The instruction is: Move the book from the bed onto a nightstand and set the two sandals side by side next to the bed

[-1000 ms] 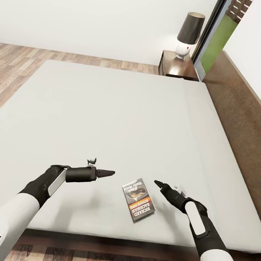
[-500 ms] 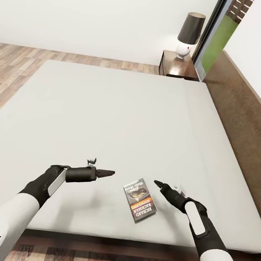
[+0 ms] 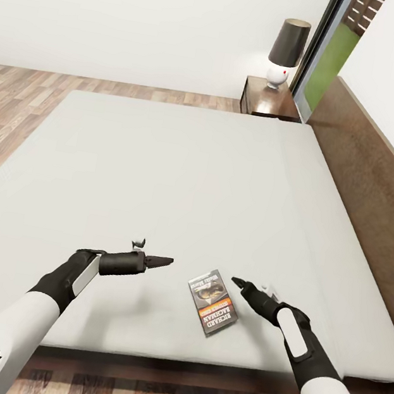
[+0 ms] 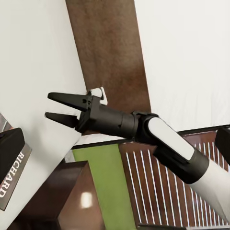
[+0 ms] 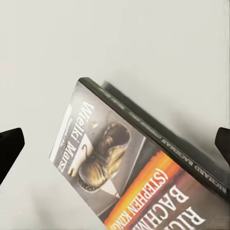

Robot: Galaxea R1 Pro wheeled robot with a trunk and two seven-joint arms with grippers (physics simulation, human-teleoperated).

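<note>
Your left end effector [image 3: 170,261] hovers over the bed [image 3: 162,172], fingers apart, well left of the book [image 3: 212,302]. The book lies flat on the mattress near the side edge closest to you, just left of your right end effector [image 3: 236,282], whose fingers stand apart, not touching it. The nightstand [image 3: 268,100] sits beyond.

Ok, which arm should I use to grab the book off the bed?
Right. The right gripper is open just beside the book, and its wrist camera looks straight at the cover. The left gripper sits farther off.
</note>
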